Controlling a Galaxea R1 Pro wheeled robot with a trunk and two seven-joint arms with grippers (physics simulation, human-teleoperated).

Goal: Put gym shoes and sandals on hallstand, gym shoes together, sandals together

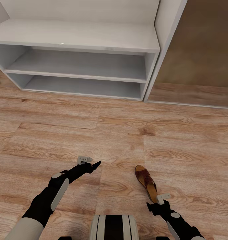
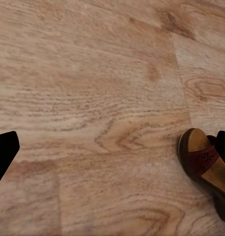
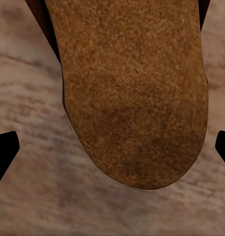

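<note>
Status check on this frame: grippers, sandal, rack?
Right gripper open, over sandal heel end. Left gripper open, empty. Sandal on the floor; hallstand shelves bare. Nothing in the way.

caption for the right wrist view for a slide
Open right gripper poised over a brown sandal on the corridor floor.

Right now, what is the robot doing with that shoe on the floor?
The robot's right gripper hovers open just over the heel end of a brown sandal lying on the wooden corridor floor, ready to grab it. The left gripper is open and empty nearby. The hallstand ahead has nothing on the shelves in view.
</note>
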